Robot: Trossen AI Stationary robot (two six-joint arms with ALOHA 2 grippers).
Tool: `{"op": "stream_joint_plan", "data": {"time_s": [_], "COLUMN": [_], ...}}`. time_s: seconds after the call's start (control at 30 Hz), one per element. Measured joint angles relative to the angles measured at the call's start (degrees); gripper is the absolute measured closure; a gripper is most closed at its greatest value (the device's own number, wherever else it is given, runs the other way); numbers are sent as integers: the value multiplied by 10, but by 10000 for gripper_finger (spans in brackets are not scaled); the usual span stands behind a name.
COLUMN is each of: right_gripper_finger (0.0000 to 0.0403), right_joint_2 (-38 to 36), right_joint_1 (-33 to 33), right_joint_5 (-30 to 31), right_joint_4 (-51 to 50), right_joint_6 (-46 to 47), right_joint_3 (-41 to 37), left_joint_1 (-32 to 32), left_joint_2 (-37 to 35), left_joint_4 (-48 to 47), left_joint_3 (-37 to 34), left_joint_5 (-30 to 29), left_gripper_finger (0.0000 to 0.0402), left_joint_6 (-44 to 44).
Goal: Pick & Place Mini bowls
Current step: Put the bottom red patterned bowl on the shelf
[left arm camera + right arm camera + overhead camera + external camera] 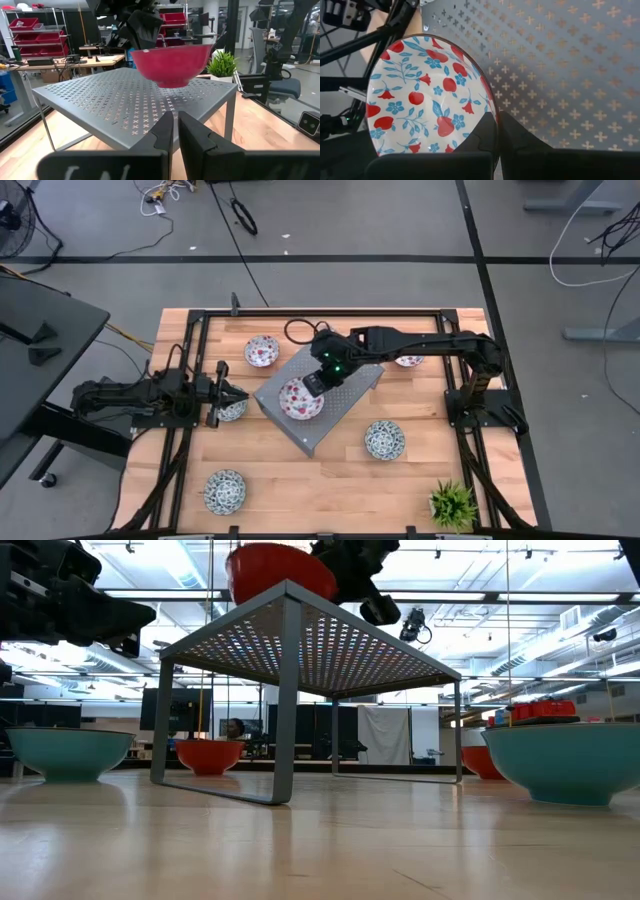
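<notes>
**Red mini bowl pinched by rim over the riser**

Wooden tabletop (330,480) inside a black frame, w/ a grey perforated metal riser (355,385) set mid-table. Right gripper (317,383) is over the riser; jaws closed on the rim of a red-patterned mini bowl (427,95), one finger inside, one outside. Bowl hangs just above the riser deck, slightly tilted in the left wrist view. Looks like glazed ceramic: stiff, prob. slick, chips if dropped, light enough for a rim pinch. Rim is the only sensible hold; set down gently. Inside is white w/ red fruit, blue flowers and leaves; outside plain red. Left gripper (222,392) waits off to the side, jaws near closed, nothing visibly held, a teal-patterned bowl (233,411) right beside its tips.
</notes>
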Motion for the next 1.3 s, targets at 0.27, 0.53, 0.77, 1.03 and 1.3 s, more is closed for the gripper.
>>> {"op": "stream_joint_plan", "data": {"time_s": [0.27, 0.53, 0.77, 1.03, 1.3], "right_gripper_finger": [403, 403, 403, 403, 396], "right_joint_2": [0, 0, 0, 5, 5], "right_joint_1": [-4, -4, -3, -3, -1], "right_joint_5": [9, 9, 12, 17, 18], "right_joint_4": [-14, -23, -25, -28, -27], "right_joint_6": [-5, -11, -16, -20, -26], "right_joint_3": [0, 0, 0, 0, 0], "left_joint_1": [0, 0, 0, 0, 0], "left_joint_2": [0, 0, 0, 0, 0], "left_joint_4": [0, 0, 0, 0, -1], "left_joint_3": [0, 0, 0, 0, 0], "left_joint_5": [0, 0, 0, 0, 0], "left_gripper_finger": [372, 372, 372, 372, 372], "left_joint_6": [0, 0, 0, 0, 0]}}
